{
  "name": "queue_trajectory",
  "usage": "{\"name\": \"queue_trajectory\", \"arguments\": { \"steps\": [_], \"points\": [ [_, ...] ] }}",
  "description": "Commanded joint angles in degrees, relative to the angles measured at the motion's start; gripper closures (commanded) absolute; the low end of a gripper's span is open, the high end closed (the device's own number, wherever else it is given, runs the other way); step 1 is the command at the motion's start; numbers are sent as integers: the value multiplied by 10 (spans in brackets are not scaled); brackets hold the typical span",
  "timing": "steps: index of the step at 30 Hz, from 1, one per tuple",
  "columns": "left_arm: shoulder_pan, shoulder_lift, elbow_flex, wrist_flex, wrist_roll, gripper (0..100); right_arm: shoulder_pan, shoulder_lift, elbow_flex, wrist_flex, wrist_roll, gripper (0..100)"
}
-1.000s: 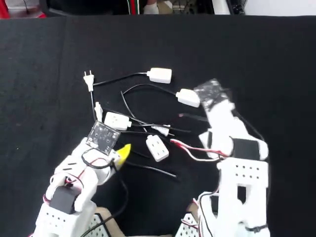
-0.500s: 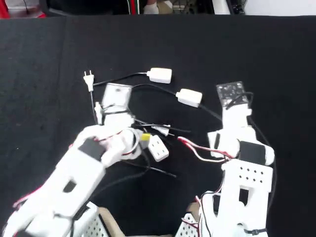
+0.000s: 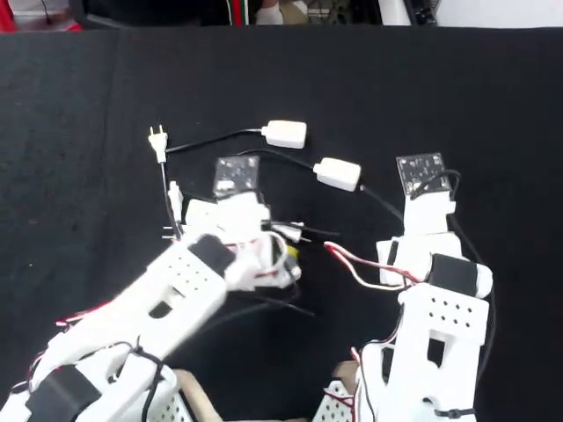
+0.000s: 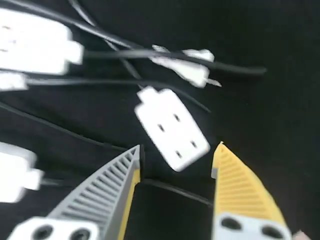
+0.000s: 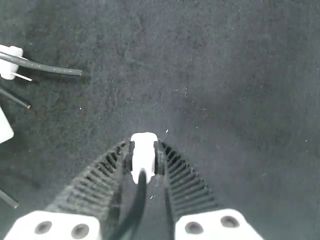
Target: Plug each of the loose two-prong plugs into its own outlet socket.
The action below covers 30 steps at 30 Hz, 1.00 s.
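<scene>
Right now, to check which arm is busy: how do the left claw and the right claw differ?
The left claw is open; the right claw is shut on a plug. The left claw hangs over a socket; the right claw over bare table. The left claw has a yellow finger; the right claw none. Both point down.

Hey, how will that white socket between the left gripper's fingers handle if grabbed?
The socket looks like small rigid plastic, so probably light and stiff. Lying flat on cloth, it shouldn't roll. Its cord runs among others, so it may tug back.
</scene>
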<state>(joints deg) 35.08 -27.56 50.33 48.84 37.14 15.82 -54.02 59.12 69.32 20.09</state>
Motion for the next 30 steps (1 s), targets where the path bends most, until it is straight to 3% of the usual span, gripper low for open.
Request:
{"name": "queue_trajectory", "arguments": {
  "steps": [1, 4, 8, 15, 30],
  "points": [
    [51, -9, -7, -47, 53, 759, 6, -10, -3, -3, -5, 987],
    [48, 4, 8, -98, 78, 718, 6, -10, -3, -2, -5, 987],
    [40, 36, 12, -102, 84, 712, 6, -10, -2, -2, -5, 987],
    [-28, 98, -44, -18, 85, 707, 6, -12, 5, -3, -5, 987],
    [-12, 287, -163, 2, 112, 712, 5, -12, 5, -3, -4, 987]
  ]
}}
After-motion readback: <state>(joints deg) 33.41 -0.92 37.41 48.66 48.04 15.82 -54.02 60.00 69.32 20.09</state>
